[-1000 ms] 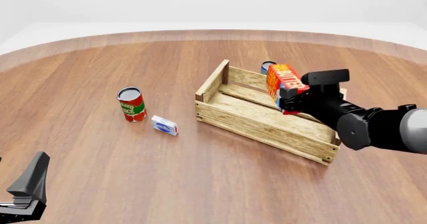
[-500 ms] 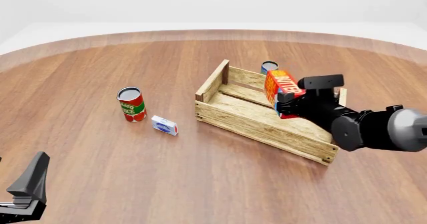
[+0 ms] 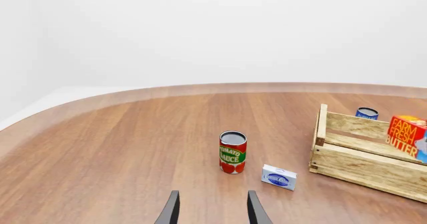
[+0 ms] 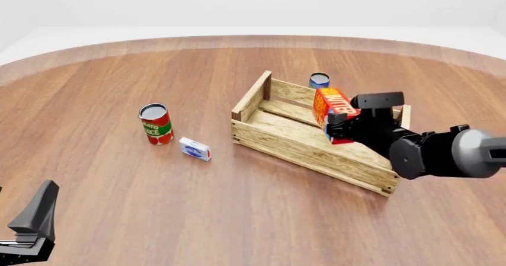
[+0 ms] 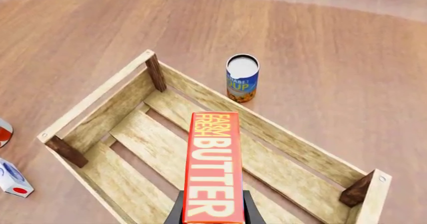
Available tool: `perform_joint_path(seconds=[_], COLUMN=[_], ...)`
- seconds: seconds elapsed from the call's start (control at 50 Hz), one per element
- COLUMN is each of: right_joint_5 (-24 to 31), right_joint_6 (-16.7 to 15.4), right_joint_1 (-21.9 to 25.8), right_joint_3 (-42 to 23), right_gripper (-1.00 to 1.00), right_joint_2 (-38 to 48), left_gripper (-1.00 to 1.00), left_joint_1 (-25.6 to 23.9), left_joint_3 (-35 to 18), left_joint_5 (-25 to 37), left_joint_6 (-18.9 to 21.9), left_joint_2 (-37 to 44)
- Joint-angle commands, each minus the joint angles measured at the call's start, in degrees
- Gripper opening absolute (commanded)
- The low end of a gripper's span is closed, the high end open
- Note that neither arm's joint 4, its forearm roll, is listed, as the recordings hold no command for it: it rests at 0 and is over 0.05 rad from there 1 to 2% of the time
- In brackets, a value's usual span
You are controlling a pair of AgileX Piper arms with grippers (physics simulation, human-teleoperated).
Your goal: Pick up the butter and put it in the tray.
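The butter (image 4: 330, 108) is a red-orange carton with white "BUTTER" lettering. My right gripper (image 4: 338, 124) is shut on it and holds it tilted over the inside of the tray (image 4: 300, 150), near the far wall. In the right wrist view the butter (image 5: 213, 169) sits between the fingers of my right gripper (image 5: 213, 213), above the slatted floor of the tray (image 5: 100, 97). My left gripper (image 4: 32, 230) is open and empty, low at the near left; its fingers (image 3: 170, 211) stand apart in the left wrist view. That view also shows the tray (image 3: 363, 169) and the butter (image 3: 405, 136).
A red tomato sauce can (image 4: 156, 124) stands left of the tray, with a small blue-white box (image 4: 194, 149) beside it. A blue can (image 4: 319, 80) stands just behind the tray's far wall; it also shows in the right wrist view (image 5: 241, 78).
My right gripper has moved down and slightly left with the butter, bringing it lower over the tray. The left arm has not moved.
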Motion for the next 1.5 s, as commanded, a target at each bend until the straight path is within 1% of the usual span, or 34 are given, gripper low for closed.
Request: perform_joint_path(seconds=[0.02, 1.02, 1.04, 1.5], right_joint_5=[-0.3, -1.0, -1.1, -1.2], right_joint_6=[1.2, 2.5, 2.9, 3.8], right_joint_1=[0.0, -0.3, -0.2, 0.2], right_joint_3=[-1.0, -1.6, -1.5, -1.0], right_gripper=[-1.00, -1.00, 1.00, 1.00], right_joint_2=[0.1, 3.4, 3.4, 2.5], left_gripper=[1.00, 1.00, 1.00, 1.00], left_joint_1=[0.0, 0.0, 0.0, 0.0], left_joint_3=[0.0, 0.0, 0.0, 0.0], left_joint_5=[0.0, 0.0, 0.0, 0.0], left_joint_6=[0.0, 0.0, 0.0, 0.0], left_joint_2=[0.0, 0.0, 0.0, 0.0])
